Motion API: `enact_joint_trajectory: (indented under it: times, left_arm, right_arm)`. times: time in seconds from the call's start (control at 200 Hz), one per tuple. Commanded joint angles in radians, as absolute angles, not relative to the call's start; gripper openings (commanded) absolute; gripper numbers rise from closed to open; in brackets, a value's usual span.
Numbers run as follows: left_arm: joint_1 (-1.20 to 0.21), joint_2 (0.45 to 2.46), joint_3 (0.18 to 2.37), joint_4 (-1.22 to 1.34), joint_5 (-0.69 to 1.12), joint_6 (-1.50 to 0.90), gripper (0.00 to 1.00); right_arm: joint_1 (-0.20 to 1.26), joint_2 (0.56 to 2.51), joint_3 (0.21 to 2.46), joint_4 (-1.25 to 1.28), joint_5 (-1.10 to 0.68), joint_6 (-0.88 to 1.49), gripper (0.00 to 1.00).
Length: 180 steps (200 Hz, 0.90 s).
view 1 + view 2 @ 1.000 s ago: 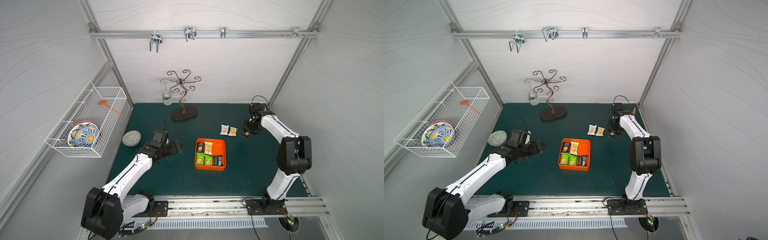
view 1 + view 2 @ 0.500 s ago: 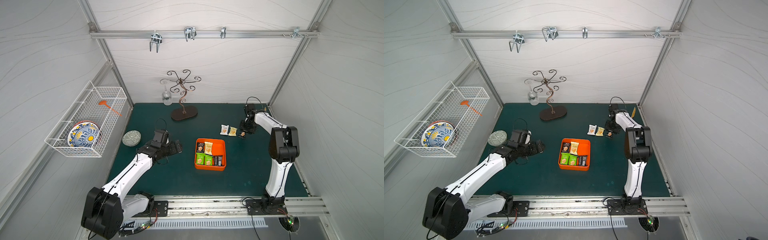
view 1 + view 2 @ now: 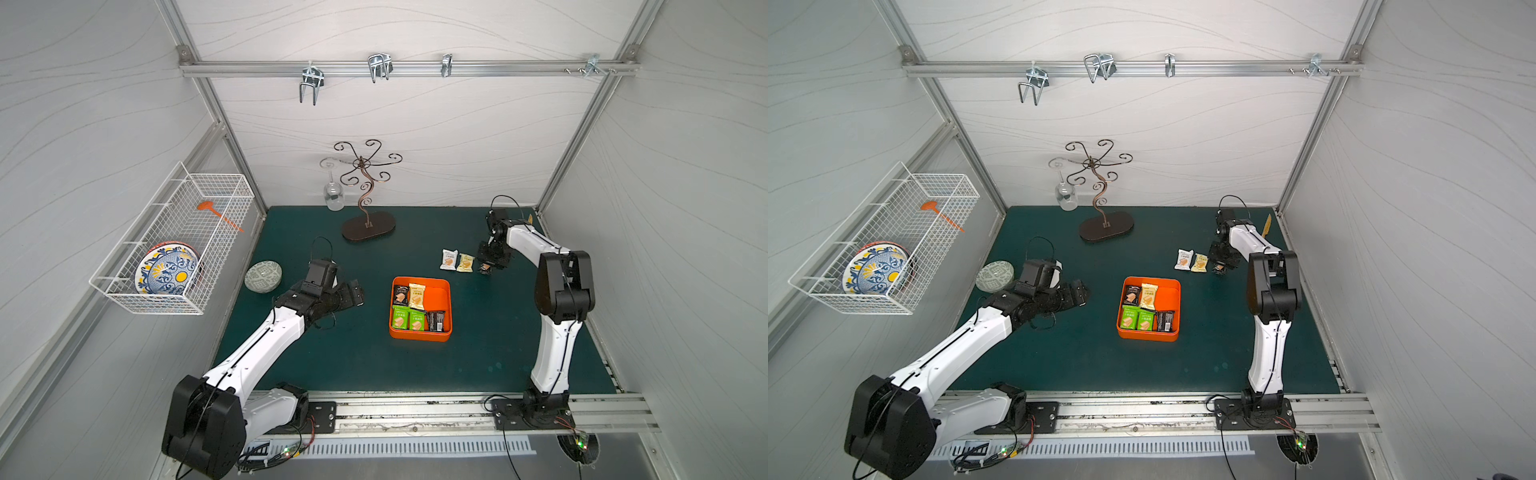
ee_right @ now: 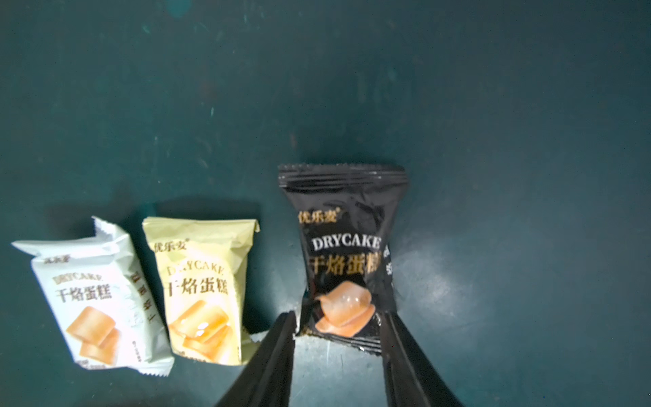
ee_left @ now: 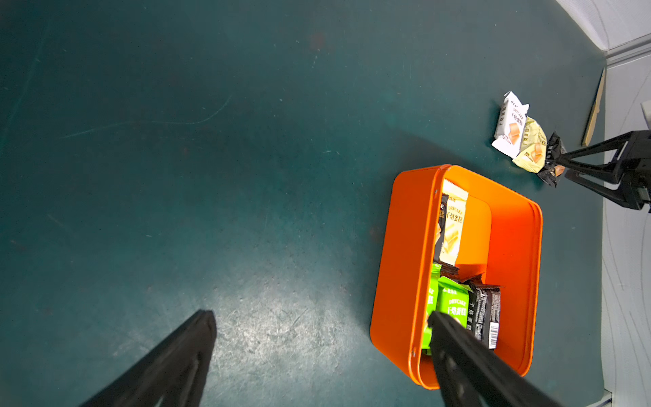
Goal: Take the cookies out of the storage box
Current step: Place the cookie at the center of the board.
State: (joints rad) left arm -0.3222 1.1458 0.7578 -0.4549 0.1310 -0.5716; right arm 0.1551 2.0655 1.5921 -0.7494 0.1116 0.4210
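The orange storage box sits mid-mat and holds several cookies: black, pale yellow, green and a further black packet. Three cookies lie in a row on the mat behind it: white, pale yellow and black. My right gripper is low over the black one, its tips flanking the packet's near end with a thin gap on one side. My left gripper hangs wide open and empty left of the box.
A scrolled metal stand with a hanging wine glass stands at the back. A small patterned dish lies at the left mat edge. A wire basket with a plate hangs on the left wall. A wooden stick leans in the back right corner.
My right gripper has moved left to just beside the two pale packets and lowered the black packet onto the mat, and its jaws have spread. The left arm has stayed still.
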Motion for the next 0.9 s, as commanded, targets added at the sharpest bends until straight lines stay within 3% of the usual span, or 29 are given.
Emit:
enact_joint_trajectory:
  times: [0.0, 0.465, 0.895]
  left_arm:
    - [-0.325, 1.137, 0.779, -0.439, 0.119, -0.561, 0.98]
    - [-0.325, 1.107, 0.764, -0.43, 0.133, -0.591, 0.98]
    - [-0.325, 1.069, 0.766, -0.445, 0.12, -0.565, 0.99]
  right_arm:
    - [0.188, 1.964, 1.56, -0.764, 0.117, 0.413, 0.47]
    - [0.438, 1.673, 1.404, -0.81, 0.15, 0.48, 0.52]
    - [0.707, 1.703, 1.322, -0.714, 0.087, 0.528, 0.54]
